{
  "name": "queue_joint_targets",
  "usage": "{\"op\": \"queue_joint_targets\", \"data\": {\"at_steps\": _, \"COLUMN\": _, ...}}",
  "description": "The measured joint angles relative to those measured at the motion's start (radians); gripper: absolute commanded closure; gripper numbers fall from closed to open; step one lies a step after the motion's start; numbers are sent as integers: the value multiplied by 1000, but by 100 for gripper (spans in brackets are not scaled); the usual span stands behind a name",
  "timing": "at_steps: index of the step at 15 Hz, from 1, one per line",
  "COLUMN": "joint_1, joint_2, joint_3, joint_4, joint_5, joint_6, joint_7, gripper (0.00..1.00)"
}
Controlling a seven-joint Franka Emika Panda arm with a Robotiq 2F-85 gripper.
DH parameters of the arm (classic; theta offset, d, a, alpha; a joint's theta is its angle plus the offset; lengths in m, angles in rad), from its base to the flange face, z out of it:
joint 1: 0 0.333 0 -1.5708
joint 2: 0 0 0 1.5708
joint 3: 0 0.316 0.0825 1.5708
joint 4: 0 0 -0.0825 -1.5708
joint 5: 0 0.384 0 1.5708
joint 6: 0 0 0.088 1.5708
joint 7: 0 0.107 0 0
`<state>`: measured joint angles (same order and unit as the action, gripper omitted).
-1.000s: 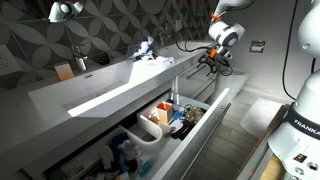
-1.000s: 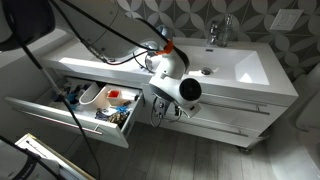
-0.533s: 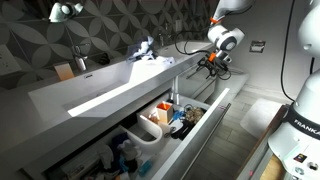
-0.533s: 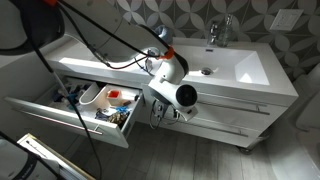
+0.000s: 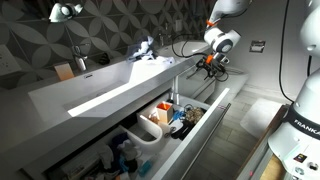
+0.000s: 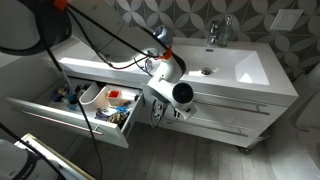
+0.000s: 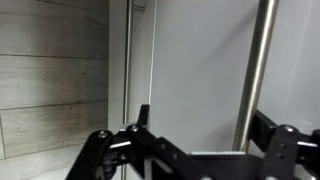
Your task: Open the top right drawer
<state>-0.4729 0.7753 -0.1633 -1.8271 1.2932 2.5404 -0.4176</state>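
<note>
Top right drawer beside pincer, fingers apart; "FRANK" on arm base.

In an exterior view we find the end effector before the vanity, beside the open drawer holding a bin; the faucet stands behind the basin.

Hard, uneven indoor light, mostly dim; the white countertop glares toward its front edge in an exterior view; shadow pools beneath that edge; all frames are coarse (fine detail smeared); in the wrist view the gripper along the bottom edge is dark and blurred.
</note>
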Motion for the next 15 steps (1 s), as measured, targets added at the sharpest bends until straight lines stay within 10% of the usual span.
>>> {"op": "queue_joint_targets", "data": {"at_steps": 9, "joint_1": 86, "joint_2": -37, "joint_3": -56, "joint_4": 4, "joint_5": -120, "joint_6": 24, "joint_7": 114, "gripper": 98}}
{"op": "queue_joint_targets", "data": {"at_steps": 15, "joint_1": 110, "joint_2": -46, "joint_3": -60, "joint_4": 1, "joint_5": -216, "joint_6": 66, "joint_7": 216, "gripper": 96}}
